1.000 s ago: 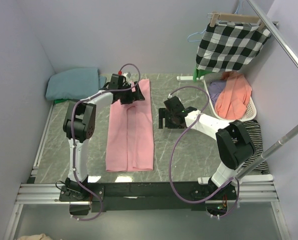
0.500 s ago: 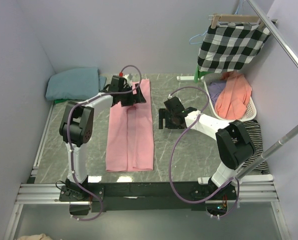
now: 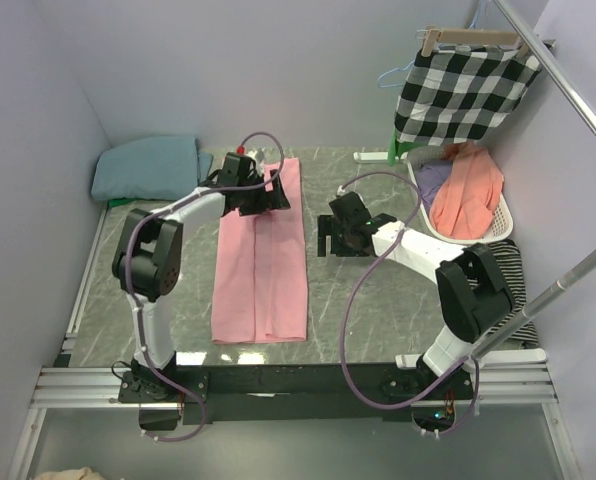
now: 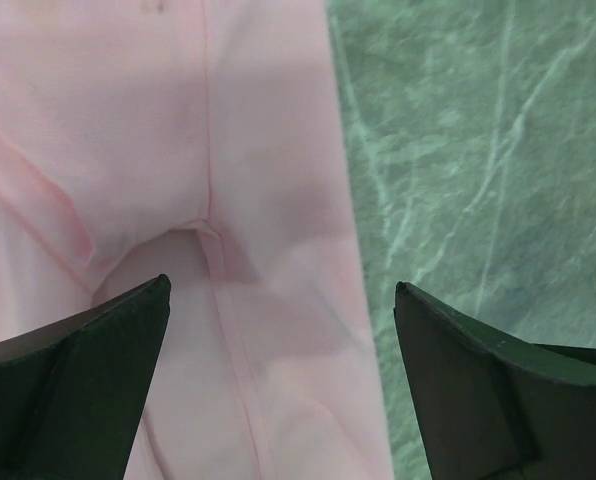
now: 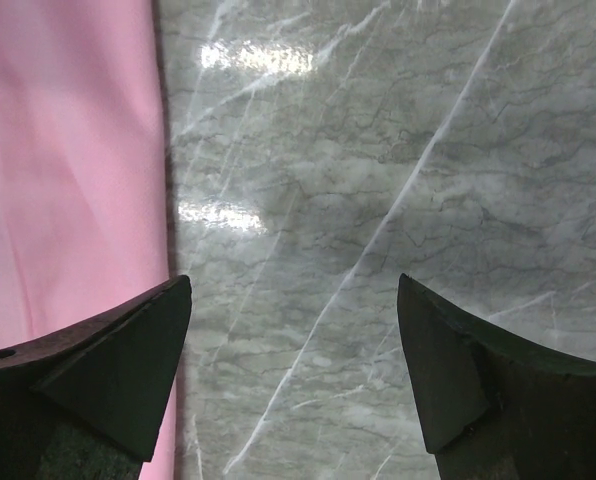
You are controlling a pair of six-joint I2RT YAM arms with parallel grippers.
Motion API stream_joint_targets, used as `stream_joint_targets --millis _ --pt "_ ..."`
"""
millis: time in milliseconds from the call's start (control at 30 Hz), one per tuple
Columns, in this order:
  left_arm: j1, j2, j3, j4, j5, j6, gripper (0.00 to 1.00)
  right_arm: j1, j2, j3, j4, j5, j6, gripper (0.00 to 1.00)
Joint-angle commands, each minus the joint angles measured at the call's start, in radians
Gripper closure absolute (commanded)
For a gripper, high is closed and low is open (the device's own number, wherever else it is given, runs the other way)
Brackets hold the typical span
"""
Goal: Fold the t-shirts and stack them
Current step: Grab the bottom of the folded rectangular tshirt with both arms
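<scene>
Pale lilac walls point(image 3: 278, 70) close in a grey-green marbled table point(image 3: 368, 300), seen from above, with two robot arms bolted at its near edge. The left arm point(image 3: 143, 265) has changed most in the last second: its dark elbow joint has swung down and out toward the left wall, while its forearm reaches to the same far part of the table as before. The right arm point(image 3: 468, 290) has barely moved. A light pink t-shirt point(image 3: 261, 270), folded into a long narrow strip, lies flat left of the table's centre, running from near the arms to the far edge, and has not shifted. A black-and-white checked cloth point(image 3: 463, 95) hangs from a wooden hanger point(image 3: 468, 37) on a metal rail point(image 3: 568, 90) at the far right. Below it a white laundry basket point(image 3: 503, 215) holds an orange garment point(image 3: 468, 195), and a striped garment point(image 3: 513, 275) lies at the table's right edge. A dusty teal t-shirt point(image 3: 146, 167), folded, sits in the far left corner, only slightly apart from the pink one. The left hand point(image 3: 270, 193) hangs over the far end of the pink t-shirt, fingers spread wide and holding nothing; its wrist camera shows them straddling the shirt's right edge. The right hand point(image 3: 330, 237) is also spread open and holds nothing, over bare table just beside that same edge.
</scene>
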Motion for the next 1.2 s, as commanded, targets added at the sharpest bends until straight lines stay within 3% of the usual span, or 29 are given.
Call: stream_joint_targets --millis 0,167,233,433,500,733,833,967,1167 --pt "-0.034 -0.253 -0.009 -0.030 -0.117 0.018 0.00 -0.004 -0.088 0.001 0.006 0.000 -0.016 0.10" --pt "-0.031 -0.398 -0.136 -0.229 -0.382 -0.092 0.01 -0.026 -0.139 -0.005 -0.031 -0.189 -0.066 0.11" --pt "-0.033 -0.467 -0.245 -0.273 -0.418 -0.152 0.01 -0.026 -0.160 -0.012 -0.056 -0.240 -0.083 0.11" --pt "-0.062 -0.727 -0.582 -0.334 -0.374 -0.322 0.01 -0.023 -0.222 -0.107 -0.065 -0.447 -0.041 0.13" --pt "-0.089 -0.808 -0.634 -0.395 -0.384 -0.358 0.01 -0.017 -0.237 -0.144 -0.056 -0.498 -0.018 0.15" --pt "-0.206 -0.999 -0.792 -0.561 -0.398 -0.525 0.01 0.074 -0.253 -0.273 -0.034 -0.560 0.027 0.21" --pt "-0.252 -1.057 -0.801 -0.587 -0.389 -0.574 0.01 0.117 -0.263 -0.296 -0.036 -0.561 0.047 0.22" --pt "-0.271 -1.080 -0.798 -0.745 -0.427 -0.625 0.01 0.149 -0.268 -0.302 -0.044 -0.550 0.064 0.23" --pt "-0.278 -1.198 -0.908 -0.742 -0.415 -0.749 0.00 0.175 -0.265 -0.287 -0.050 -0.514 0.079 0.23"
